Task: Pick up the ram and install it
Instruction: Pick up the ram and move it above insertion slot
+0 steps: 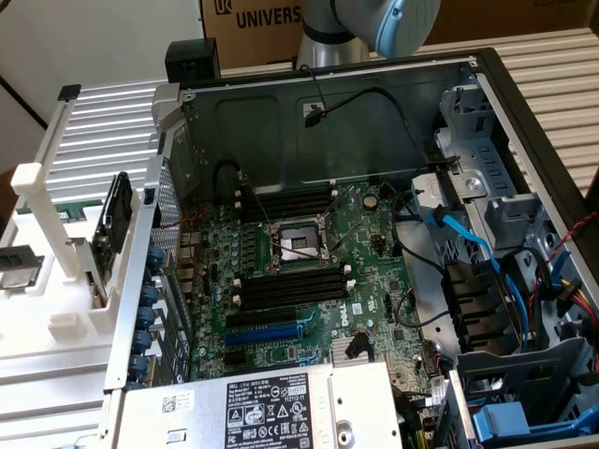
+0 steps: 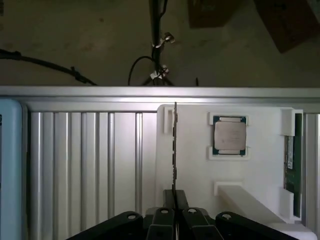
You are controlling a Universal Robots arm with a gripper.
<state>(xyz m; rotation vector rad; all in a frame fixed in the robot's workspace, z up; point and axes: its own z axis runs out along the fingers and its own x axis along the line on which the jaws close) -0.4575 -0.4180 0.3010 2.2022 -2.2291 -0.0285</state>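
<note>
**Dark-green ram (image 2: 175, 145) sitting in a tight pinch above the parts fixture**

The open computer case (image 1: 487, 84) is lying on its side on the ribbed aluminium table (image 2: 80, 165). Its motherboard (image 1: 365, 234) is facing up, and the long black memory slots (image 1: 290, 285) are well apart from the stick.

Beside the case, the white fixture (image 2: 195, 170) is holding spare parts. The gripper (image 2: 175, 196) is hanging over it, with both fingers pressing together around the middle of the ram. The ram is showing edge-on as a thin dark line, just beside the pocket holding the processor (image 2: 229, 135). A second green stick (image 2: 290, 160) is resting in a slot at the fixture's edge.

The stick is probably feeling light and stiff, but also thin and brittle, and its chips and contact edge are looking easy to damage. The flat faces near the top edge are offering the safest hold, away from the contacts. Gripped near the middle, it is likely wanting to pivot, so a firm, square squeeze is mattering more than force.
</note>
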